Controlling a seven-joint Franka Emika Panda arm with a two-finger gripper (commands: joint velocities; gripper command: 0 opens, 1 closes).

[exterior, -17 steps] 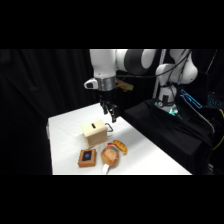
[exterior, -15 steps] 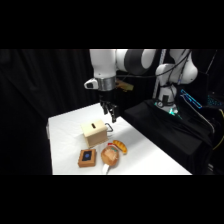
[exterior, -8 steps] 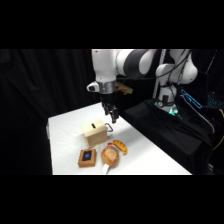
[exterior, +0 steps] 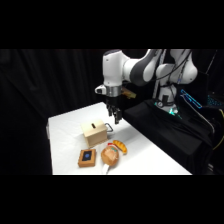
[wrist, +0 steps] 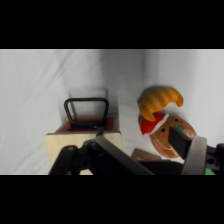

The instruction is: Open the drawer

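Since the earlier side views the gripper (exterior: 116, 120) has shifted a little toward the arm's base and dropped slightly, and now hangs just above and beside the handle end of the drawer (exterior: 103, 134). That drawer belongs to a small pale wooden box (exterior: 94, 133) with a dark slot in its top, standing near the middle of the white table (exterior: 70, 125). Seen from the side, its thin dark handle (exterior: 108, 127) juts from the box at about 2 o'clock, toward the gripper. From the wrist, the handle (wrist: 86, 111) is a dark wire loop lying at 12 o'clock from the box's pale face (wrist: 60, 145), with a reddish strip showing at its foot. How far the drawer is out of the box I cannot tell.

In the wrist view the black linkage rises from the lower edge, with one finger (wrist: 179, 142) standing at 3 o'clock from the handle. The other finger is not clear, but the jaws are wide open.

At 5 o'clock from the box in the side view lie a round brown toy (exterior: 110, 156) and a yellow croissant-shaped piece (exterior: 119, 146), just beside each other. At 6 o'clock lies a flat brown square with a blue centre (exterior: 87, 157)
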